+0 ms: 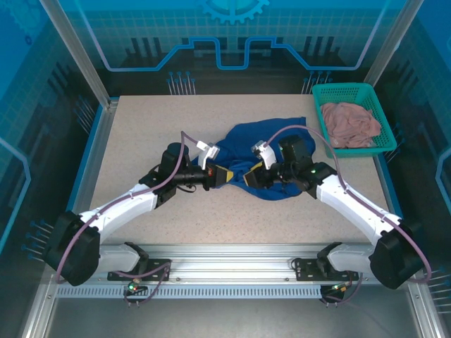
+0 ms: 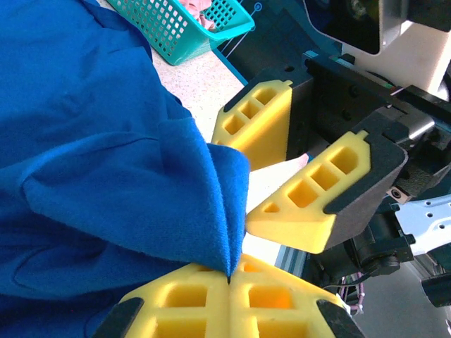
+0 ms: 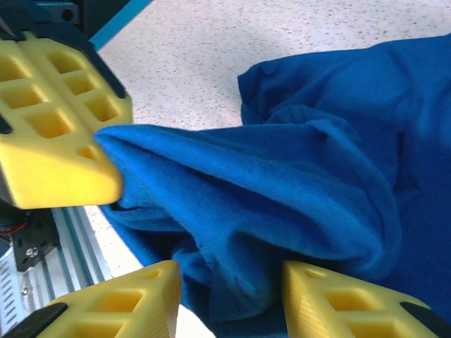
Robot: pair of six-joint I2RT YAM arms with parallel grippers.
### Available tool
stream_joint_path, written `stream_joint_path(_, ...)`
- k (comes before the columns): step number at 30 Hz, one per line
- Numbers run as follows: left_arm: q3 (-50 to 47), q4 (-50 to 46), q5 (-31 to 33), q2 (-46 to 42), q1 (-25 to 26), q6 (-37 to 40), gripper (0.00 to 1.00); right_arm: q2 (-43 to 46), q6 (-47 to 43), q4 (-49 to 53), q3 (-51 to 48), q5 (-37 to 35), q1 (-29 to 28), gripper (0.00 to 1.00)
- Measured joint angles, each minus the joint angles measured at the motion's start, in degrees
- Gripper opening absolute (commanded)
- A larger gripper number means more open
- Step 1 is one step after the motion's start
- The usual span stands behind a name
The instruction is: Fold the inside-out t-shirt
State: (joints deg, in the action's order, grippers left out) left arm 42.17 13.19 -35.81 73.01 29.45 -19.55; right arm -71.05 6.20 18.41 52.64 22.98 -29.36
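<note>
Currently the royal-blue inside-out t-shirt [image 1: 275,141] is lying bunched in a heap near the middle of the speckled table [image 1: 141,134]. It is close beside the teal basket [image 1: 349,91], which is holding a dusty-pink garment [image 1: 350,123] at the far right corner. The left gripper [image 2: 230,278] is pinching the shirt, its 2 yellow foam fingers pressed together on a thin fold at the heap's near edge. The right gripper [image 3: 231,282] is sitting just beside it with its jaws spread, and a thick roll of blue cloth is lying between them unclamped.

The step in hand is probably finding a second hold so the shirt can be spread flat. The main risk is that the right jaws are straddling several layers at once. Closing here would likely be grabbing a wad rather than 1 hem, and pulling apart would then be twisting the heap instead of opening it. The left pinch is also looking shallow, so a sharp tug could slip the fold free.
</note>
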Motion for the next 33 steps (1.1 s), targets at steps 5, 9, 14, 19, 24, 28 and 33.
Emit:
stream_joint_path(5, 0.0, 0.0, 0.02, 0.0, 0.0, 0.0, 0.0, -0.02, -0.09, 0.11, 0.22, -2.27, 0.0, 0.36)
stream_joint_path(9, 0.0, 0.0, 0.02, 0.0, 0.0, 0.0, 0.0, -0.28, 0.24, 0.04, 0.31, -3.04, -0.39, 0.16)
stream_joint_path(14, 0.0, -0.02, 1.07, 0.0, 0.0, 0.09, 0.0, -0.22, 0.09, 0.42, 0.66, -3.21, -0.57, 0.0)
stream_joint_path(19, 0.0, -0.48, 4.42, 0.35, 0.0, 0.46, 0.0, 2.43, 1.11, 1.4, 2.43, 2.21, 1.99, 0.0)
stream_joint_path(24, 0.0, -0.81, 9.11, 1.86, 0.02, 0.61, 0.04, 3.58, 5.44, -0.52, 3.04, 14.29, 6.16, 0.0)
stream_joint_path(28, 0.0, -0.22, 10.36, 1.95, 0.0, 0.63, 0.08, 2.69, 7.37, -0.59, 3.04, 19.67, 6.43, 0.0)
stream_joint_path(33, -0.2, -0.22, 11.61, 1.92, 0.0, 1.75, 0.21, 2.01, 6.75, 1.03, 3.48, 23.32, 9.57, 0.0)
